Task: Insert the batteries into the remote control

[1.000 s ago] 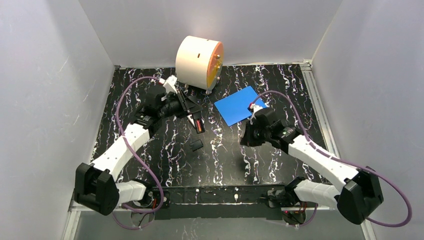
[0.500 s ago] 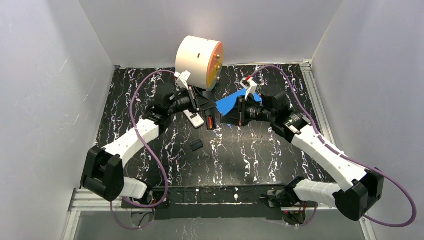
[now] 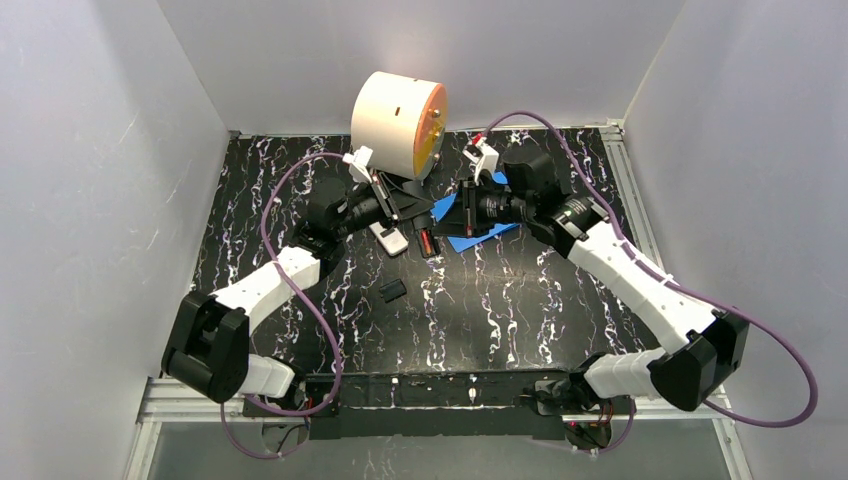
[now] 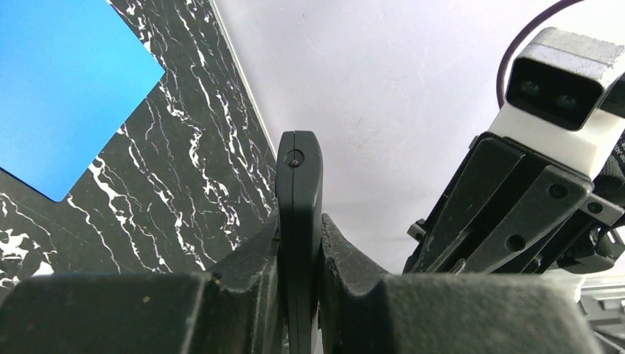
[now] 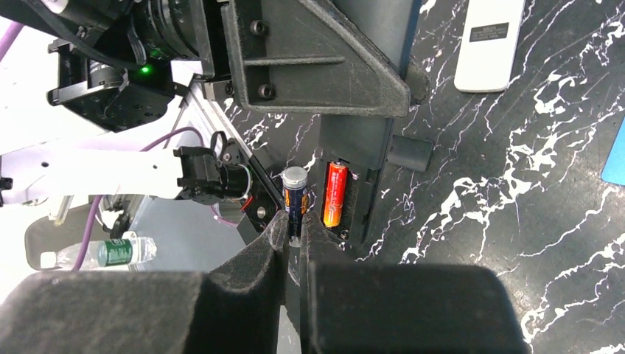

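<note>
My left gripper (image 3: 412,216) is shut on the black remote control (image 3: 426,243), held off the table with its open compartment facing the right arm. In the left wrist view the remote (image 4: 298,184) stands edge-on between the fingers of the left gripper (image 4: 298,230). An orange-red battery (image 5: 334,194) lies in the compartment of the remote (image 5: 368,140). My right gripper (image 5: 295,221) is shut on the dark battery (image 5: 294,193), which stands just left of the orange one, at the compartment's edge. From above, the right gripper (image 3: 449,226) almost meets the remote.
A white remote (image 3: 390,238) lies on the table under the left gripper. A small black cover (image 3: 392,291) rests nearer the front. The blue card (image 3: 478,226) lies beneath the right gripper, and a large cream spool (image 3: 398,125) stands at the back.
The right arm swung from the front of the table up and back to the remote with the dark battery. The left arm carried the remote right and back.
</note>
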